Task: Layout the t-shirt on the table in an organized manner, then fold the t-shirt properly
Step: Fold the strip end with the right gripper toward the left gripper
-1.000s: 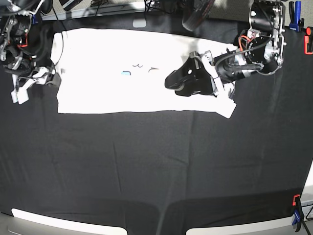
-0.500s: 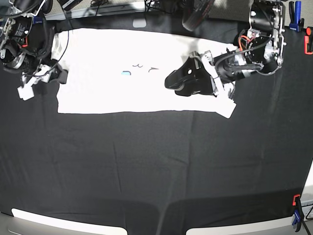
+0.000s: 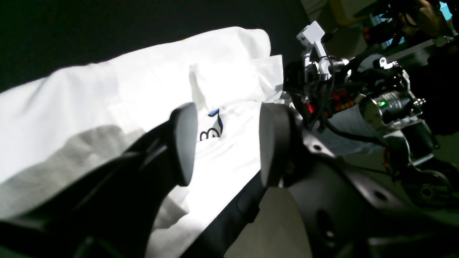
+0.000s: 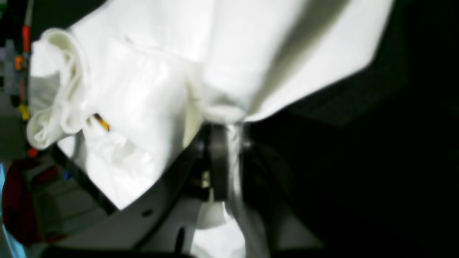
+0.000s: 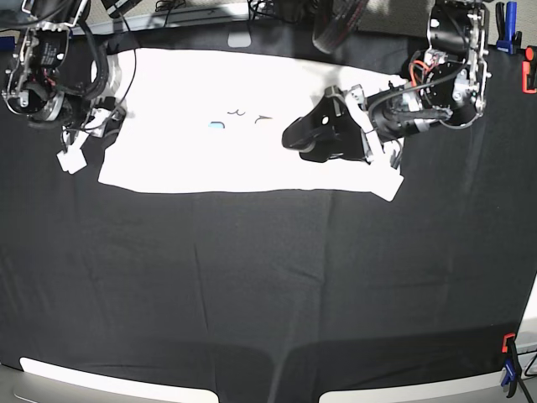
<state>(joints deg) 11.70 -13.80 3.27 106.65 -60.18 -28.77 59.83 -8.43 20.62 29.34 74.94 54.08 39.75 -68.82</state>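
Observation:
The white t-shirt (image 5: 210,159) lies spread across the far part of the black table (image 5: 268,285), with small blue and dark marks showing near its middle. My left gripper (image 5: 295,138) hovers over the shirt's right half. In the left wrist view its two fingers (image 3: 184,143) stand well apart over white cloth (image 3: 125,82) with nothing between them. My right gripper (image 5: 109,113) is at the shirt's left edge. In the right wrist view it (image 4: 229,143) is shut on a bunched fold of the t-shirt (image 4: 269,43).
Red and blue clamps (image 5: 527,74) hold the black cloth at the far right, and another clamp (image 5: 508,363) sits at the near right corner. A small white object (image 5: 239,39) lies beyond the shirt's far edge. The right arm's body (image 3: 358,93) shows past the shirt.
The right gripper moved right and further back onto the shirt's left edge and shut on the cloth; that edge has shifted slightly. The left arm stayed put.

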